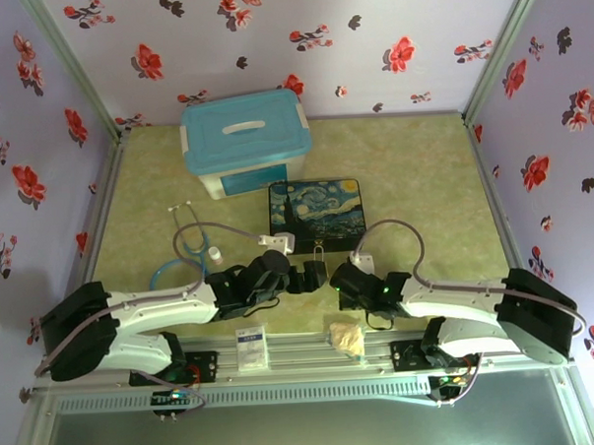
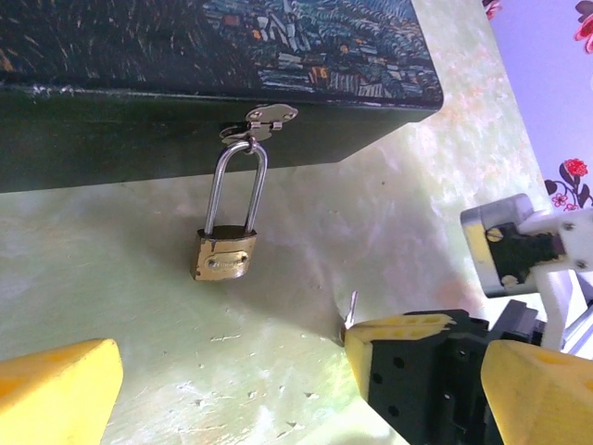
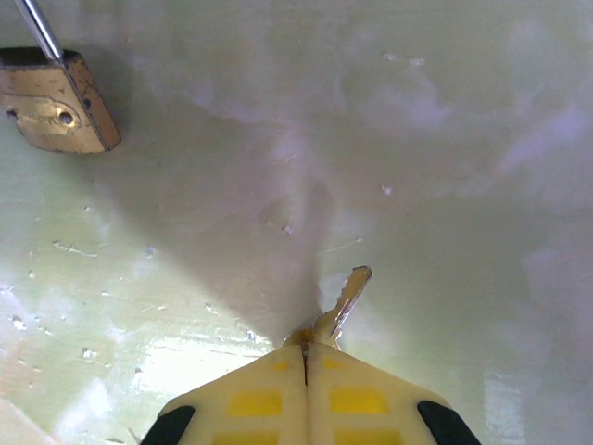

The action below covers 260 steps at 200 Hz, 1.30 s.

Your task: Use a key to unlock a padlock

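Note:
The small brass padlock (image 2: pixel 225 255) hangs by its silver shackle (image 2: pixel 236 190) from the hasp (image 2: pixel 259 119) on the front of the dark starry-night tin box (image 1: pixel 316 210), its body resting on the green table. The padlock (image 3: pixel 56 111) lies at the upper left in the right wrist view. My right gripper (image 3: pixel 306 348) is shut on the small key (image 3: pixel 343 301), whose blade sticks out forward just above the table, well to the right of the lock. The key (image 2: pixel 350 306) also shows in the left wrist view. My left gripper (image 2: pixel 296 375) stands open just in front of the padlock, nothing between its yellow fingers (image 2: pixel 56 394).
A blue-lidded plastic bin (image 1: pixel 244 141) stands behind the tin box. A stethoscope (image 1: pixel 189 237) and a small white bottle (image 1: pixel 215 254) lie to the left. A white packet (image 1: pixel 251 348) and a crumpled yellowish lump (image 1: pixel 346 337) sit by the near rail.

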### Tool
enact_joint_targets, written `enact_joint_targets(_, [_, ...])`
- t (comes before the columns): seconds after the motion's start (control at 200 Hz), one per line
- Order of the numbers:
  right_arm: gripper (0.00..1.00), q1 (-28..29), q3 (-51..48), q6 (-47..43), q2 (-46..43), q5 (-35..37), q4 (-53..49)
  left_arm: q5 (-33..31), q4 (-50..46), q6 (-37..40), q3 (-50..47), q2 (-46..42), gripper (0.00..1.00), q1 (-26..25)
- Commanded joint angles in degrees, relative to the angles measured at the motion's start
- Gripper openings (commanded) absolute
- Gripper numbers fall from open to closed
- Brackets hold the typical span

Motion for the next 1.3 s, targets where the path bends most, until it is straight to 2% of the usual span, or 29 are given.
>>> enact_joint_targets(0.0, [0.00, -0.89, -2.03, -1.73, -1.51, -2.58, -2.88, -1.65, 2.04, -0.86, 0.93, 1.59, 1.00, -0.33])
enact_joint_targets(0.175, [0.00, -3.59, -3.01, -6.07, -7.60, -5.47, -2.31, -1.49, 7.02, -5.14, -0.39, 3.39, 1.00, -0.42])
enact_joint_targets(0.31, [0.00, -7.14, -4.41, -7.98, -10.76, -8.77, -1.46, -3.62, 22.08, -15.28, -5.30, 6.73, 0.97, -2.62])
enact_joint_targets(0.55, [0.00, -8.73, -4.17, -10.60, -11.38, -10.88, -1.45, -3.50, 35.32, -25.04, -5.61, 16.65, 0.95, -4.93])
enact_joint_targets(0.75, [0.00, -8.59, -2.31, -14.90, -14.46, -14.13, 0.25, -4.46, 33.82, -26.26, -5.84, 16.34, 0.94, -4.92])
enact_joint_targets(0.905, [0.00, -7.24, -1.33, -19.16, -18.24, -16.34, 2.71, -4.57, 37.16, -27.26, -7.59, 15.71, 0.90, -4.55])
enact_joint_targets(0.99, [0.00, -5.01, -0.90, -21.72, -19.64, -16.32, 4.27, -4.58, 33.48, -26.63, -7.41, 13.44, 0.90, -4.12])
enact_joint_targets(1.185, [0.00, -1.94, -0.45, -24.65, -19.97, -16.59, 8.88, -3.86, 38.74, -29.06, -11.75, 10.54, 0.83, -3.20])
enact_joint_targets(1.295, [0.00, 0.06, 0.35, -26.83, -18.97, -16.83, 10.66, -2.33, 38.39, -28.79, -11.82, 9.24, 0.77, -2.88])
